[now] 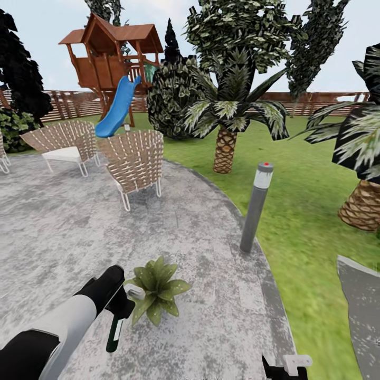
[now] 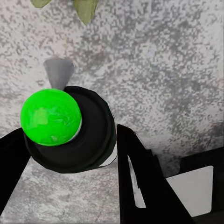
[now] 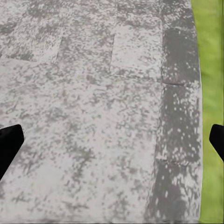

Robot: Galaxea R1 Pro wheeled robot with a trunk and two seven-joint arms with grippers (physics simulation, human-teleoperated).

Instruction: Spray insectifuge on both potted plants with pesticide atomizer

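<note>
In the head view my left gripper is shut on the pesticide atomizer, a dark green-black bottle hanging below the fingers. Its black top sits right beside a potted plant, a low rosette of pointed green leaves on the grey paved patio of the garden. The left wrist view looks along the atomizer held between the black fingers, with leaf tips just beyond. My right gripper hangs open over bare paving near the lawn edge, low at the head view's bottom edge.
A tall grey bollard lamp stands at the patio rim. Two wicker chairs sit further back. Palms grow on the lawn, and a grey stepping stone lies at right. A playhouse with a blue slide backs onto the fence.
</note>
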